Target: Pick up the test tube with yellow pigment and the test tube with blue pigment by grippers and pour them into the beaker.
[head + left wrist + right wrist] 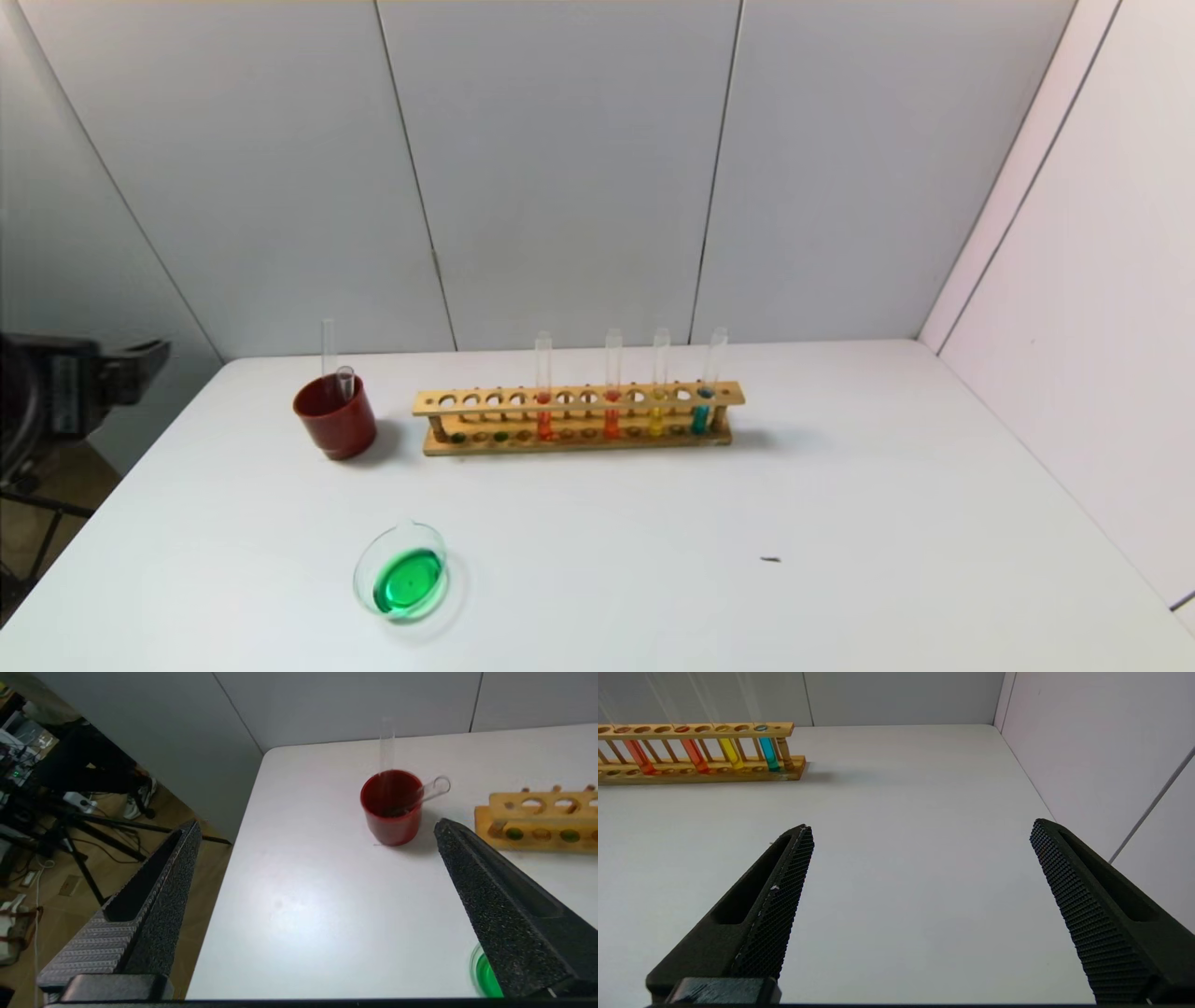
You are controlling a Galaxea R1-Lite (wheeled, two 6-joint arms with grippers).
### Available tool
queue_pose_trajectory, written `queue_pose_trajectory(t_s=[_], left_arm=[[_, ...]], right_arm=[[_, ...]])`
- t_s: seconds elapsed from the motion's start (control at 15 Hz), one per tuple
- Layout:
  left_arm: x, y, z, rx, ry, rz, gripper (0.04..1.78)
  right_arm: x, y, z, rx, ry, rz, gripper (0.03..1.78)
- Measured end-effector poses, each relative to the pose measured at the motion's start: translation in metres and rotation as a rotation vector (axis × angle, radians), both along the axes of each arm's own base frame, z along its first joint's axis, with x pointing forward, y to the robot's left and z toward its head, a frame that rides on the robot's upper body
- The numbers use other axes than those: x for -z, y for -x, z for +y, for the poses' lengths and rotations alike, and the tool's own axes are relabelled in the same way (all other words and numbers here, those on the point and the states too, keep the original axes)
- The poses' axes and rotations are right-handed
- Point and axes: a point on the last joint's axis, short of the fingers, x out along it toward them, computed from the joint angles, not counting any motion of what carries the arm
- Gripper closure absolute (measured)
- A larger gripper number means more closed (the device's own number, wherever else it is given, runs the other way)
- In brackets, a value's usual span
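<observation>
The beaker stands near the table's front left and holds green liquid; its edge shows in the left wrist view. Two empty clear tubes lean in a dark red cup. The test tube with yellow pigment and the test tube with blue pigment are in the rack. My left gripper hangs open and empty off the table's left edge, its jaws wide apart. My right gripper is open and empty over bare table, right of the rack, outside the head view.
A wooden rack at the table's back middle holds two orange-red tubes, a golden-yellow tube and a teal tube. The red cup sits left of it. A small dark speck lies front right. Walls close the back and right.
</observation>
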Motion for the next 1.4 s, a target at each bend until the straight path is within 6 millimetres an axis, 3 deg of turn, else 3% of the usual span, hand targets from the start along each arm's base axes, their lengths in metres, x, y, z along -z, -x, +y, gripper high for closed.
queue_pose_trajectory(t_s=[0.27, 0.73, 1.07, 1.4], left_arm=[[0.007, 0.075, 0.02, -0.025, -0.006, 0.016, 0.07], [0.04, 0.158, 0.038, -0.139, 0.009, -0.004, 0.07], [0.082, 0.186, 0.034, -0.146, 0.032, -0.026, 0.07], [0.127, 0.183, 0.028, 0.068, 0.101, -0.069, 0.07]], right_arm=[[0.0, 0.0, 0.0, 0.0, 0.0, 0.0, 0.11], [0.0, 0.0, 0.0, 0.0, 0.0, 0.0, 0.11], [0.0, 0.0, 0.0, 0.0, 0.0, 0.0, 0.11], [0.0, 0.0, 0.0, 0.0, 0.0, 0.0, 0.11]])
